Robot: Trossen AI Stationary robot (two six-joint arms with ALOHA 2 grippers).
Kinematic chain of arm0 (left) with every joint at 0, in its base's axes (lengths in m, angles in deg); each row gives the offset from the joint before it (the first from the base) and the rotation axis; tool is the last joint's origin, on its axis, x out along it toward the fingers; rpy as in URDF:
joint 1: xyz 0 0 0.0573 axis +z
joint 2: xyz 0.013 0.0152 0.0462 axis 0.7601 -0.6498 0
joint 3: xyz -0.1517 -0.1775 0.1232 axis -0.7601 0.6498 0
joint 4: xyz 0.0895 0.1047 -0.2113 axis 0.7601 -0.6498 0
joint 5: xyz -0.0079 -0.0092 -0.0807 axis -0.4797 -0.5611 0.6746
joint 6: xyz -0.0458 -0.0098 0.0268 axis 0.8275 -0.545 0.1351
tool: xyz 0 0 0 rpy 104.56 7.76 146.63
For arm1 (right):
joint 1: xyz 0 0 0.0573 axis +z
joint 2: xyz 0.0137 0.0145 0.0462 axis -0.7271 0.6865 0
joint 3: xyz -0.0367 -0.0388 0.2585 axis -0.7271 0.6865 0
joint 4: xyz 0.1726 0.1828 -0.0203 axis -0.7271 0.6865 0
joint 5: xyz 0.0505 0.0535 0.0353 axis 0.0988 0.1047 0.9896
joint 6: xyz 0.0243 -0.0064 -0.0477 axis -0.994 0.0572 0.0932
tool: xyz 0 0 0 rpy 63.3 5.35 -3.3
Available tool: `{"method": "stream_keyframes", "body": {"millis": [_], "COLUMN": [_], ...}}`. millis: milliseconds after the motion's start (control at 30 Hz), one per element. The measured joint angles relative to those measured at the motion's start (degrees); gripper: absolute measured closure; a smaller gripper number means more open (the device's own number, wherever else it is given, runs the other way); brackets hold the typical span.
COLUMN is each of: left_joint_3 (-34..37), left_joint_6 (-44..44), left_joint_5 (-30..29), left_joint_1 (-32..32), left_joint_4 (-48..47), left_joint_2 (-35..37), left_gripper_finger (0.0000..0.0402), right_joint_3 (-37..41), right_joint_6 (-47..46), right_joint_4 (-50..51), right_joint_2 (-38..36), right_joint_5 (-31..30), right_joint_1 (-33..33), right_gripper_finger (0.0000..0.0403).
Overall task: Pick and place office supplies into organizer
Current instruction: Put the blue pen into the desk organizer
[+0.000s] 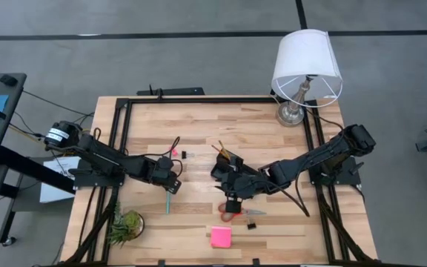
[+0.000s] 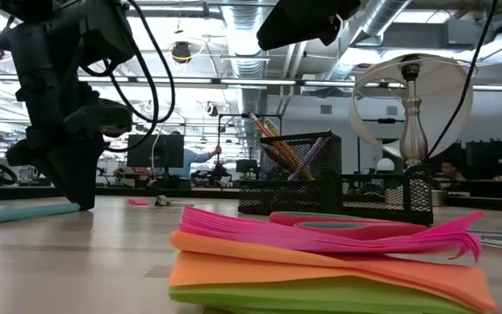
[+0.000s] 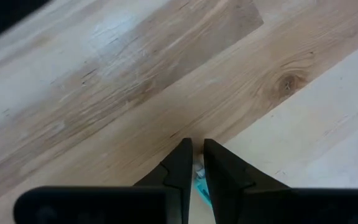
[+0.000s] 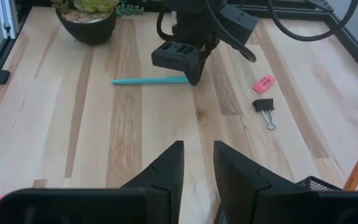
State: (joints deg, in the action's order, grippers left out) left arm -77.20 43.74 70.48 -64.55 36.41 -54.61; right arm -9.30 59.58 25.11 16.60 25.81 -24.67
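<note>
1. Teal pen (image 4: 149, 80) lies flat on the surface, in its left half, well short of the organizer (image 1: 232, 172) at mid-surface. In the high view its long axis runs from the far edge toward the near edge, a little off square.
2. Left claw (image 4: 193, 76) is down on the pen's far end, fingertips at the wood. In its wrist view the fingers (image 3: 180, 167) stand nearly together with a sliver of teal between them. Closing on the pen, likely; a firm grasp cannot be confirmed.
3. Left arm is plainly the nearer one. The pen trails away from this claw toward the near edge and the plant (image 1: 127, 225).
4. Right claw (image 4: 197, 163) hovers beside the organizer, fingers slightly parted, holding nothing.
5. Pink eraser (image 4: 264, 84) and binder clip (image 4: 264, 107) lie loose between pen and organizer.
</note>
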Motion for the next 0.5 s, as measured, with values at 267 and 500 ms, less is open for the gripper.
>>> {"method": "stream_keyframes", "body": {"millis": [267,500], "left_joint_3": [0.1,0.17], "left_joint_6": [-0.86,-7.88], "left_joint_5": [-0.46,-0.33], "left_joint_1": [-0.08,-0.28], "left_joint_4": [1.82,6.44], "left_joint_2": [0.0,-0.15], "left_gripper_finger": [0.037,0.038], "right_joint_3": [0.0,0.0], "right_joint_6": [-0.02,-0.03], "right_joint_4": [0.45,0.69], "right_joint_2": [0.0,0.0], "right_joint_5": [0.0,0.0], "right_joint_1": [0.0,0.0], "right_gripper_finger": [0.0322,0.0322]}}
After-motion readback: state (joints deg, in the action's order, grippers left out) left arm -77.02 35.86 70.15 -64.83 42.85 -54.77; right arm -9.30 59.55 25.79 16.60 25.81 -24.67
